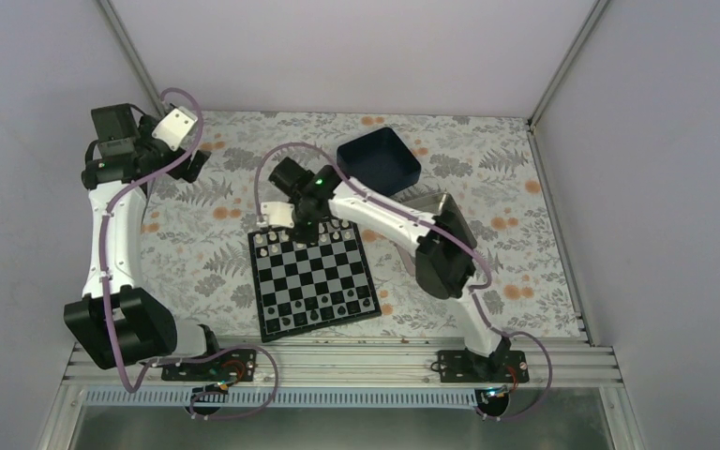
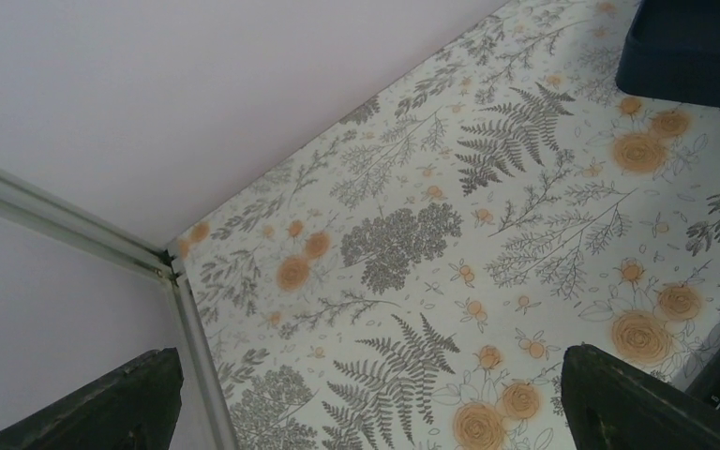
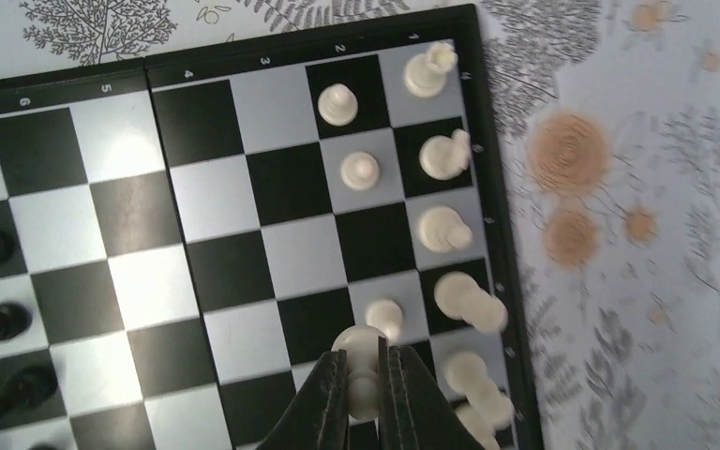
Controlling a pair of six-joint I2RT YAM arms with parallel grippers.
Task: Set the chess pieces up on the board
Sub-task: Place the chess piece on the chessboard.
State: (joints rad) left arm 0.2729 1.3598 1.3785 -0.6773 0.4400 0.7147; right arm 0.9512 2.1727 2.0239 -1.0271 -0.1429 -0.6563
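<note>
I see the right gripper (image 3: 362, 398) clenched on a cream pawn (image 3: 364, 364). The pawn is pinched between the jaws, just inside the far edge of the board (image 3: 197, 272), beside the other chess pieces (image 3: 442, 228) lined up there. The board lies mid-table, nearer the near edge. The left gripper (image 2: 366, 403) hangs released, jaws wide apart, over the far left corner of the table (image 2: 403, 234).

Black-and-grey checkered board (image 1: 311, 277), cream-white pieces (image 3: 360, 169)
</note>
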